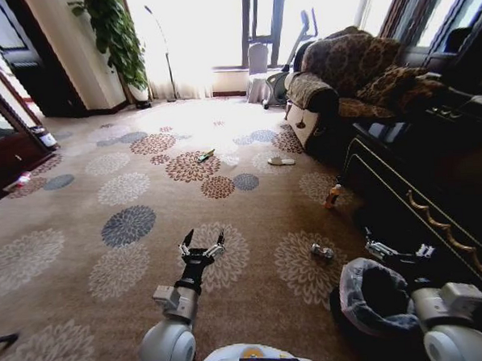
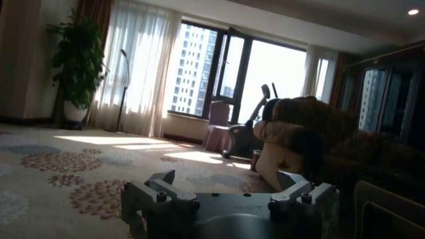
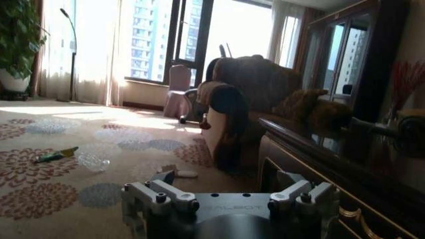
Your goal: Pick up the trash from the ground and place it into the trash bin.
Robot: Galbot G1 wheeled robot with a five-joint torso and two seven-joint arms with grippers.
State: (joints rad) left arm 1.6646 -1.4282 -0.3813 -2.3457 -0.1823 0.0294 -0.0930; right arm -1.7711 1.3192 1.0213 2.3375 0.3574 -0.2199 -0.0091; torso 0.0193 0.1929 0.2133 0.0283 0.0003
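Black-fingered left pincer (image 1: pixel 202 249) held low over the patterned carpet (image 1: pixel 82 237), fingers (image 1: pixel 187 238) spread apart, nothing between them. Right pincer (image 1: pixel 400 253) out by the dark cabinet (image 1: pixel 435 178), just above the bin; jaws apart in the right wrist view, empty too.

Black bin (image 1: pixel 349 292) with grey-white liner, on the floor directly at the right arm, near the cabinet's foot. Small can (image 1: pixel 321 252) on the carpet just beyond it, closest piece of litter. Orange-capped small bottle (image 1: pixel 333 195) upright farther out, close to the cabinet corner. Green wrapper (image 1: pixel 206 156) and a pale flat scrap (image 1: pixel 281 160) well ahead, mid-room, with clear film (image 3: pixel 93 162) near the wrapper. Sofa (image 1: pixel 349 78) and bright window (image 1: pixel 216 20) beyond.

Step in hand, by the look of it: search and approach, no piece yet grasped. Next move likely calls for closing on the can, bending down, lowering an opened pincer square over it; small and round, so liable to roll off if nudged.
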